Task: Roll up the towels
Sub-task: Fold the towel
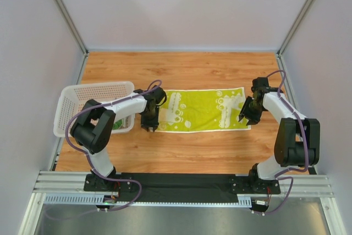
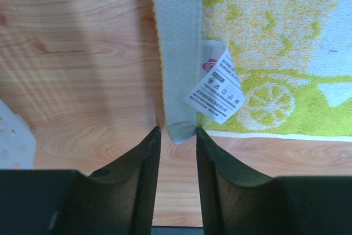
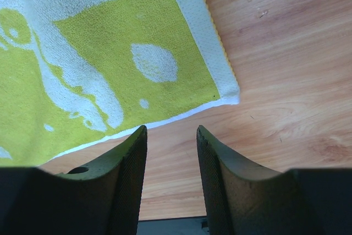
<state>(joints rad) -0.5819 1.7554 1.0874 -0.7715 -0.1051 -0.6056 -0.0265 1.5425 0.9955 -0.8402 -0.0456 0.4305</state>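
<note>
Top view. You see the lime-yellow towel (image 1: 201, 111) spread flat on the wooden table (image 1: 181, 152), its long side running left to right between the two arms. The white mesh basket (image 1: 93, 87) stands just off the towel's left end, apart from it. Most of the basket's interior shows only bare white mesh. At the corner nearest the towel, partly behind the left arm, a dark green patch (image 1: 117, 125) shows through the wall, too small for you to tell what it is.

Left wrist view. The left gripper (image 2: 176, 136) hangs over the towel's near-left corner with its jaws parted by a narrow gap and the corner between them. The pale hem band (image 2: 179, 53) ends between the fingertips. A white care label (image 2: 217, 89) lies on the towel beside that band.

Right wrist view. The right gripper (image 3: 171, 130) is at the towel's near-right corner (image 3: 228, 92), jaws apart and holding nothing. The corner lies flat on the wood just ahead of the fingers (image 3: 129, 163), not touching them.
</note>
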